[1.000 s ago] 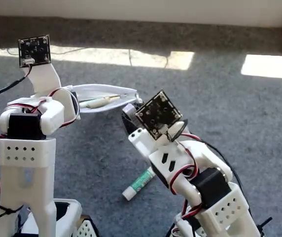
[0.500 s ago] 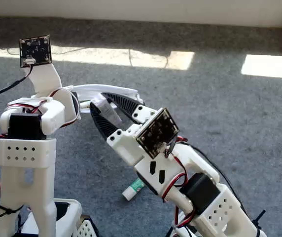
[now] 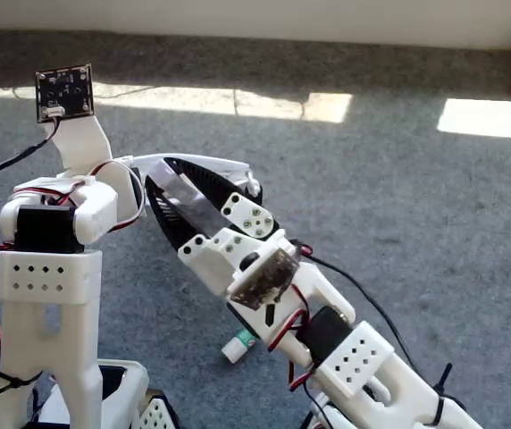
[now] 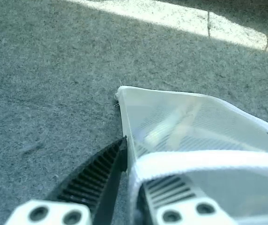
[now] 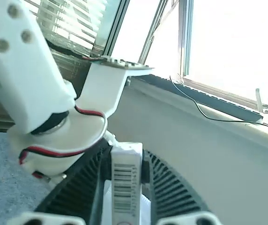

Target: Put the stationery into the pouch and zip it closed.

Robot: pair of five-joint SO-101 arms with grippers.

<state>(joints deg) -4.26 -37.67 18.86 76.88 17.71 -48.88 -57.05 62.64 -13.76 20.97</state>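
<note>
The white mesh pouch (image 3: pixel 213 166) hangs above the grey carpet with a pale pen-like item (image 4: pixel 171 126) inside it. My left gripper (image 4: pixel 133 159) is shut on the pouch's rim (image 4: pixel 195 159), holding the mouth up. My right gripper (image 3: pixel 160 174) is shut on a flat white block with a barcode label (image 3: pixel 189 202), held tilted just over the pouch's mouth and close to the left arm. In the right wrist view the block (image 5: pixel 123 183) stands clamped between the black fingers (image 5: pixel 169 185). A green-and-white glue stick (image 3: pixel 238 345) lies on the carpet near the right arm's base.
The left arm's white body (image 3: pixel 54 223) stands right beside the pouch, and its wrist and red wires (image 5: pixel 54 126) loom close in front of my right gripper. Open carpet (image 3: pixel 416 206) stretches to the right. Sunlit patches (image 3: pixel 483 119) lie at the back.
The right arm has swung up and left, carrying the barcoded block from near the pouch's right end to over its mouth. The left arm and the pouch have stayed put.
</note>
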